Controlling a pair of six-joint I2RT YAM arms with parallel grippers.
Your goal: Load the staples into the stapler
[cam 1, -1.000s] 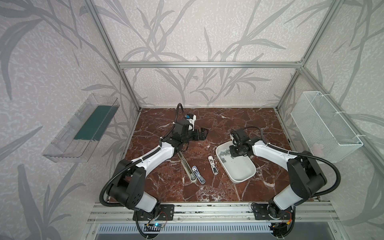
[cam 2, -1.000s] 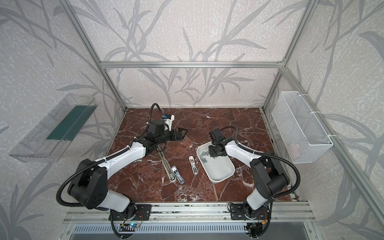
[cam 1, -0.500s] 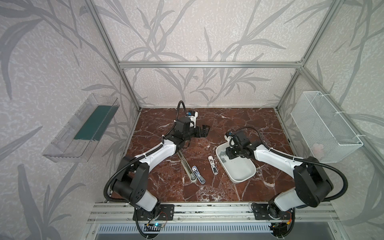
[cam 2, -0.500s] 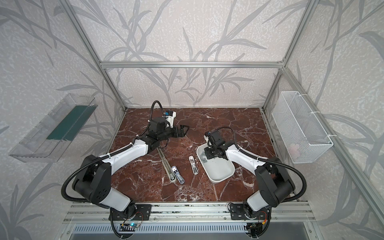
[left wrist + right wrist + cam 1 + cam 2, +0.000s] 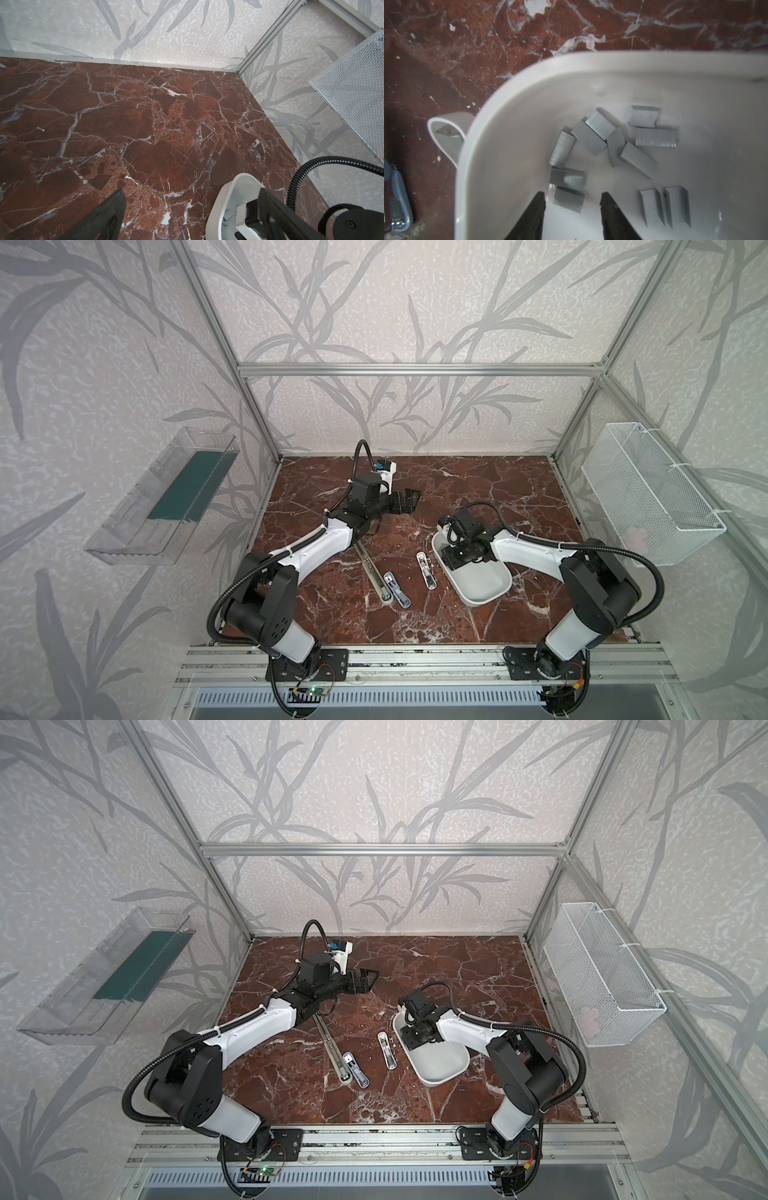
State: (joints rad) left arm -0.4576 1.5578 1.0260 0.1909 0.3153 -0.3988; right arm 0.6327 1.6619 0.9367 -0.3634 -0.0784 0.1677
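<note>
The step in hand was, by my reading, the pick-up of a strip: none of the staples (image 5: 593, 135) had reached the stapler, and about a dozen grey strips lay loose in the white tray (image 5: 482, 580), which sat at about 4 o'clock from the bench (image 5: 332, 614) centre in both top views. The right hand (image 5: 572, 196) hung low inside the tray with its fingers moderately apart, straddling one short strip (image 5: 569, 200) without pinching it; it held nothing. The left hand (image 5: 191, 193) stood spread wide and empty above bare marble at roughly 11 o'clock from the tray. A small bluish-grey stapler (image 5: 427, 570) lay on the bench just beside the tray at its 9 o'clock, and farther out on that side lay a second similar piece (image 5: 397, 594) against a long metal rail (image 5: 372, 572); I could not tell whether any loading channel lay open. The next move probably called for settling the fingers squarely on the strip's long sides, closing gently so that it neither tipped nor broke, then lifting clear of its neighbours toward 9 o'clock.
</note>
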